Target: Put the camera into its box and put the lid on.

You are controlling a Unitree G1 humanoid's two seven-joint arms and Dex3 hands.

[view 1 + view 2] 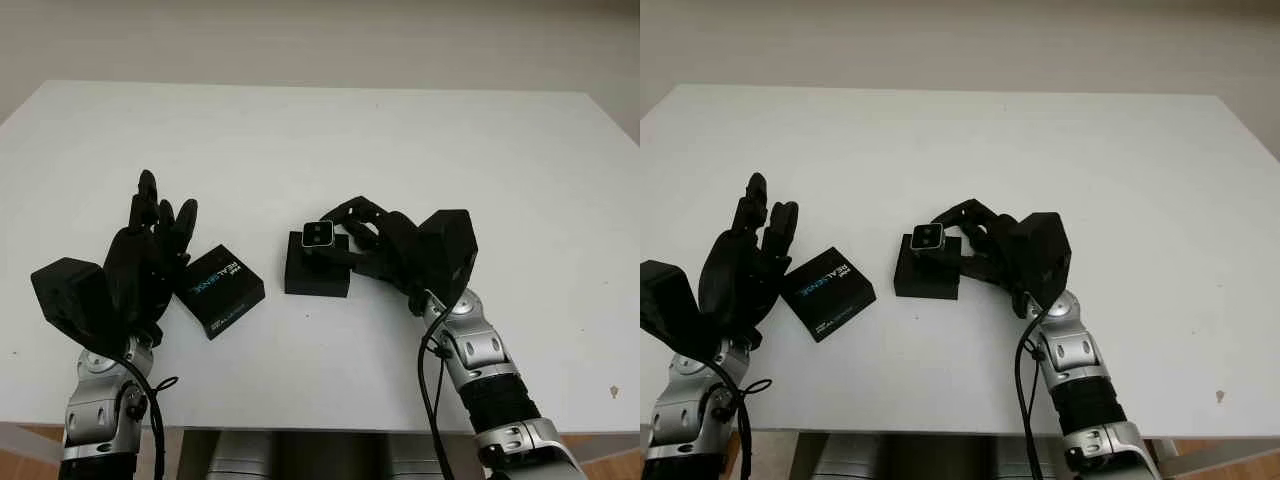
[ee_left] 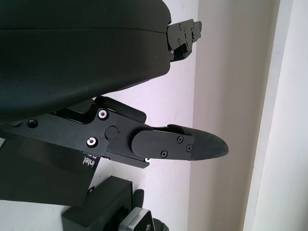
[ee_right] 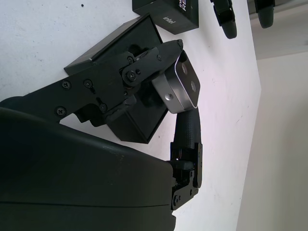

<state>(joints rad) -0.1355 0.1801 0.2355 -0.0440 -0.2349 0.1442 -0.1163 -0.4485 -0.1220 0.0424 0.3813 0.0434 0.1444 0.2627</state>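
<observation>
**Op:** Left to right from the head view. My left robot hand [image 1: 150, 250] hovers at about 8 o'clock above the counter [image 1: 300, 140], released, holding nothing, just beside the lid [image 1: 221, 290]. The lid lies flat, printed face up, apart from the box.

**Obs:** And the box?

**Op:** The box [image 1: 317, 275] is near centre, roughly 6 o'clock, open side up. At about 4 o'clock my right robot hand [image 1: 375, 245] is clenched around the camera [image 1: 320, 234], lens face upward, held right at the top of the box. I can't tell whether it is seated yet or just above the cavity.

**Obs:** How do you expect it to handle?

**Op:** My read: the camera is small, rigid, light, with a smooth metal shell, so likely slippery under hard fingertips. The lens face is the fragile part. In the right wrist view the fingers [image 3: 144, 67] hold it by the body, which is where I'd keep the hold. The lid looks like stiff card, light; I'd take it by opposite edges, since it could skid on the counter.
</observation>
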